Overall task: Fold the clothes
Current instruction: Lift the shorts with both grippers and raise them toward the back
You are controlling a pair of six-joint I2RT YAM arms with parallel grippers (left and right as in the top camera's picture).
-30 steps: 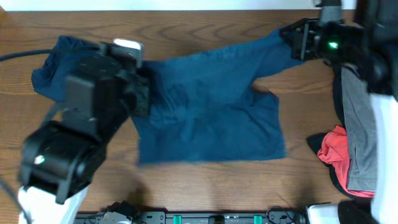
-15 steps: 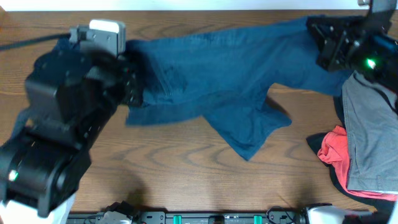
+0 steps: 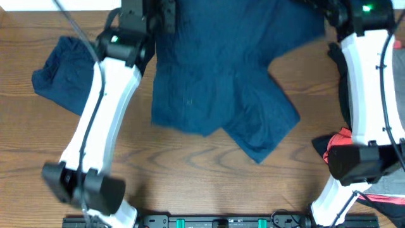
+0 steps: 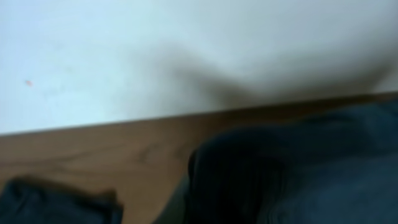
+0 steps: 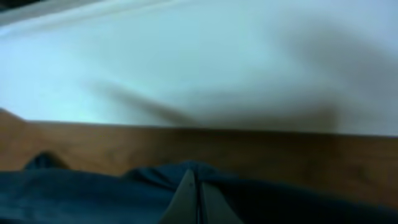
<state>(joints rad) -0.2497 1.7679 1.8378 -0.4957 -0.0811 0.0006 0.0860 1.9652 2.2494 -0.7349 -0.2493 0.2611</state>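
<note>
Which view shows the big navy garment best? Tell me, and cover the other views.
Overhead: the navy garment shows nearly whole, spread out. Left wrist gives only a blurred dark fold; right wrist, a blurred strip along the bottom.

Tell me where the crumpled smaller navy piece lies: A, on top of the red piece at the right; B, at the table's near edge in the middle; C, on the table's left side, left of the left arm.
C: the overhead view shows the crumpled navy piece on bare wood left of the left arm, across it from the big navy garment.
</note>
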